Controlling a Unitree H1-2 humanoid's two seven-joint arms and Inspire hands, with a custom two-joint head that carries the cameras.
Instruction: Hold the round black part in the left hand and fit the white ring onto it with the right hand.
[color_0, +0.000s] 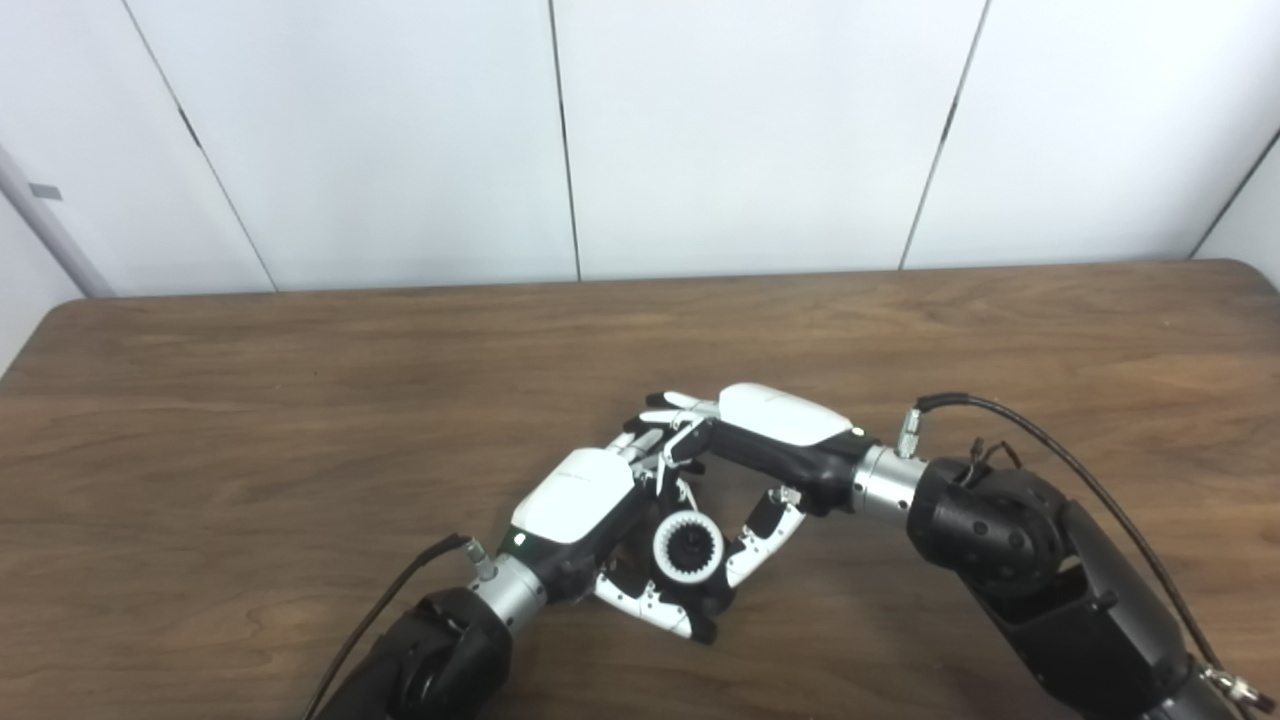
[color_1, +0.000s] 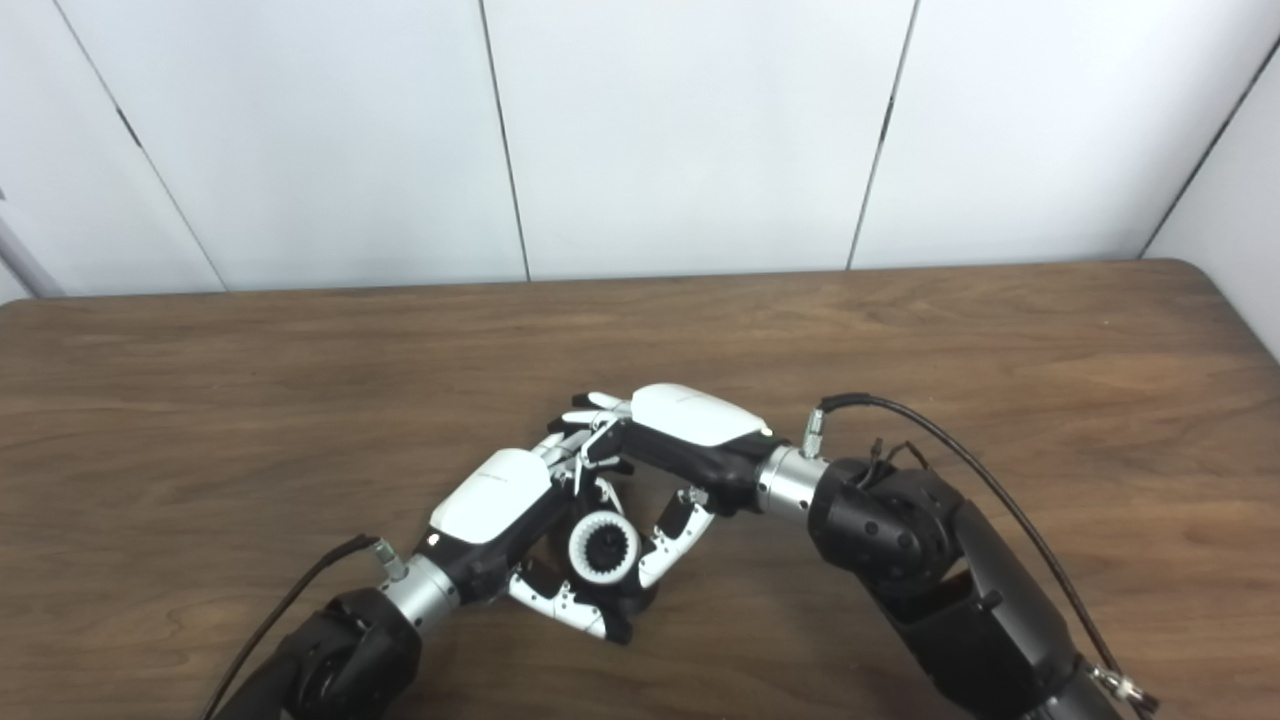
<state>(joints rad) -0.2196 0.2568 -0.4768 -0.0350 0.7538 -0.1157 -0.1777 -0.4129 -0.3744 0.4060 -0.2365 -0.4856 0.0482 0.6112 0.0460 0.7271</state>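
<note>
My left hand (color_0: 583, 508) is shut on the round black part (color_0: 712, 596), its thumb curling under the part near the table's front. A white toothed ring (color_0: 688, 547) sits on the part, facing up, with the part's black hub showing in its middle. My right hand (color_0: 775, 428) reaches in from the right. Its fingers (color_0: 672, 412) stretch out straight over the left hand's fingers, well behind the ring. Its thumb (color_0: 762, 538) lies along the ring's right side, close to it or touching it. Nothing is held in the right hand.
The brown wooden table (color_0: 300, 420) runs wide to both sides, with a white panelled wall (color_0: 700, 140) behind its far edge. Black cables (color_0: 1050, 440) loop off both wrists.
</note>
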